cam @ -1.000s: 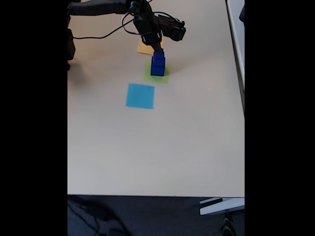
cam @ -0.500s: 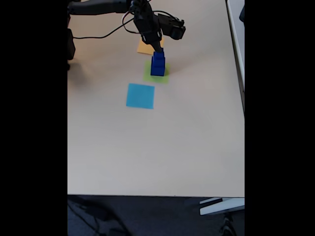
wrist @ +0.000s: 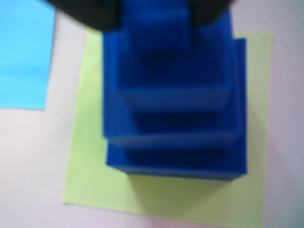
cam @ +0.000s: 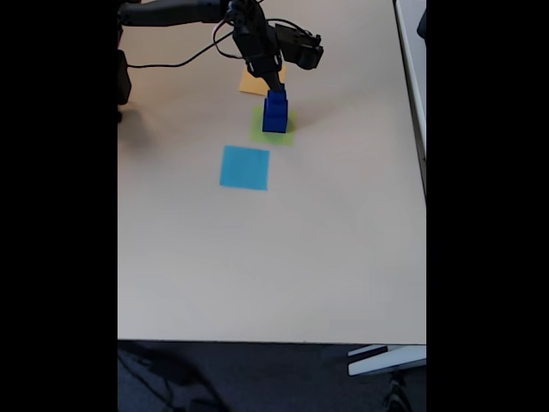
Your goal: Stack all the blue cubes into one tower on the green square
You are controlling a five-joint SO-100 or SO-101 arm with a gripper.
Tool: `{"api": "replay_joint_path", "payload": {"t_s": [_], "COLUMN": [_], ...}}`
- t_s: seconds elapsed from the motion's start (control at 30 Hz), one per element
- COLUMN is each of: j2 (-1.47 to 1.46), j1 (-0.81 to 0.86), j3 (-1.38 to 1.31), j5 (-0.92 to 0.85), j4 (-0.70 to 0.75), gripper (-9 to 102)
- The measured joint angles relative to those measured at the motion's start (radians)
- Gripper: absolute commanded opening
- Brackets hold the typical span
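Gripper point(cam: 275, 87) sits right at the top of the tower point(cam: 275, 114) in the fixed view, fingertips meeting the uppermost cube; in the wrist view its dark fingers point(wrist: 88, 16) flank the small top cube point(wrist: 154, 28) on both sides, so it looks closed on that cube, though the blur leaves the contact itself uncertain.

The tower stands on the green square point(wrist: 85, 185); the wrist view shows stepped blue tiers, the largest cube point(wrist: 175, 164) at the base with smaller ones above, each roughly centred on the one beneath; the base lies within the green patch, nearer its far and right edges, with green showing on the near and left sides. The light blue square point(cam: 244, 167) lies well apart toward the camera in the fixed view, and the orange square point(cam: 251, 84) just beyond the green one, partly under the arm point(cam: 171, 12); no loose cube is seen on the table point(cam: 274, 257).

My reading is that the last placement is in hand: the smallest cube is being set on top, and the stack is otherwise built. The next move calls for a gentle opening of the fingers with no sideways drag, then a straight lift clear; the top cube is small and light, so any brush on release could tip it or shift the tiers below.
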Motion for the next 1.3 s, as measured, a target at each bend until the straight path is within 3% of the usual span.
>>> {"api": "replay_joint_path", "payload": {"t_s": [1.3], "j2": [0.002], "j1": [0.011], "j3": [-0.017], "j5": [-0.018], "j4": [0.023], "gripper": [1]}}
